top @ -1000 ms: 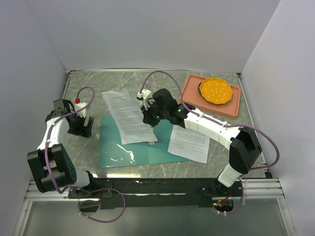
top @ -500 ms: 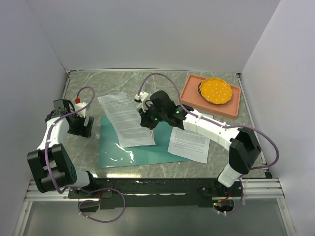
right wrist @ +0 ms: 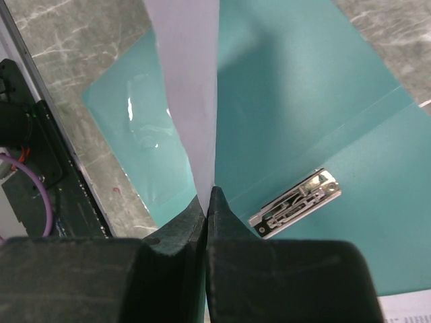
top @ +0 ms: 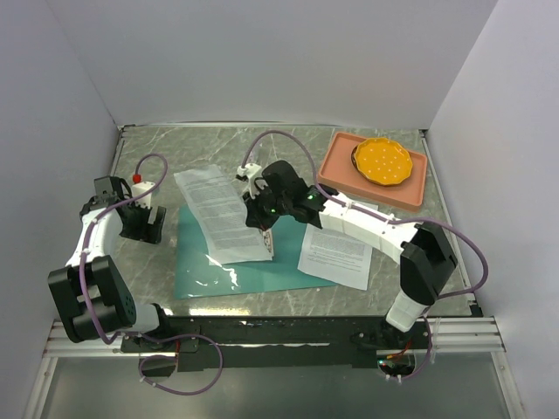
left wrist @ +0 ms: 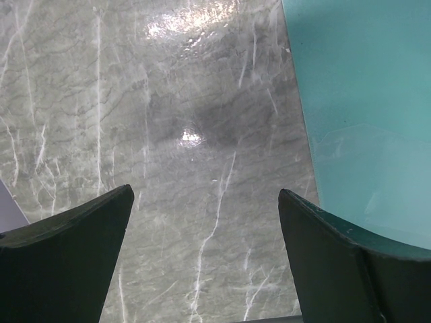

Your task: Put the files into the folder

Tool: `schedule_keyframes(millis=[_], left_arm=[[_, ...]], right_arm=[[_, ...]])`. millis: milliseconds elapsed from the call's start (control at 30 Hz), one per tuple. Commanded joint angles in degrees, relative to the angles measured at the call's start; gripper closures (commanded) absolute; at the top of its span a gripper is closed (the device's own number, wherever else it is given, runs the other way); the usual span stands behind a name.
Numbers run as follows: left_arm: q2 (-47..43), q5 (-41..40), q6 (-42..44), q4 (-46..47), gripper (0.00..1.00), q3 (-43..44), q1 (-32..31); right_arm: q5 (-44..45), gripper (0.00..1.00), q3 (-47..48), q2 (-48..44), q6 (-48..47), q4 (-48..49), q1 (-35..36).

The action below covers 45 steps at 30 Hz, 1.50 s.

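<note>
The teal folder (top: 253, 271) lies open on the marble table, its metal clip (right wrist: 294, 203) showing in the right wrist view. My right gripper (top: 264, 223) is shut on the edge of one white printed sheet (top: 218, 212) and holds it lifted over the folder's left half; in the right wrist view the sheet (right wrist: 188, 81) runs up from the pinched jaws (right wrist: 207, 196). The second sheet (top: 336, 255) lies flat, overlapping the folder's right edge. My left gripper (top: 141, 223) is open and empty over bare table left of the folder (left wrist: 363, 101).
A salmon-pink tray (top: 410, 188) with an orange dish (top: 382, 161) sits at the back right. A small red cable plug is on the left arm. White walls enclose the table on three sides.
My right gripper has carried the held sheet leftward and slightly nearer over the folder. The left arm has not moved.
</note>
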Motion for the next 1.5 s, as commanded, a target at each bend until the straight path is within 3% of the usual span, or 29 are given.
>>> schedule_keyframes(millis=[0, 433, 933, 1200, 1467], left_arm=[[-2.15, 1.13, 1.39, 2.0, 0.04, -0.68, 0.64], [-1.71, 0.78, 2.35, 2.44, 0.04, -1.3, 1.08], [-4.61, -3.71, 10.96, 6.74, 0.04, -11.04, 0.99], [-6.28, -3.53, 13.43, 10.07, 0.04, -15.79, 0.9], [-13.31, -0.54, 16.94, 12.46, 0.04, -21.07, -0.06]], right_arm=[[-1.47, 1.0, 1.87, 0.73, 2.46, 1.11, 0.71], [0.19, 1.0, -3.31, 3.54, 6.33, 5.86, 0.62], [0.11, 1.0, -7.0, 8.55, 10.98, 11.92, -1.14], [0.37, 1.0, -9.03, 10.14, 17.05, 15.88, -1.23], [1.07, 1.0, -10.78, 10.84, 25.39, 18.43, -1.22]])
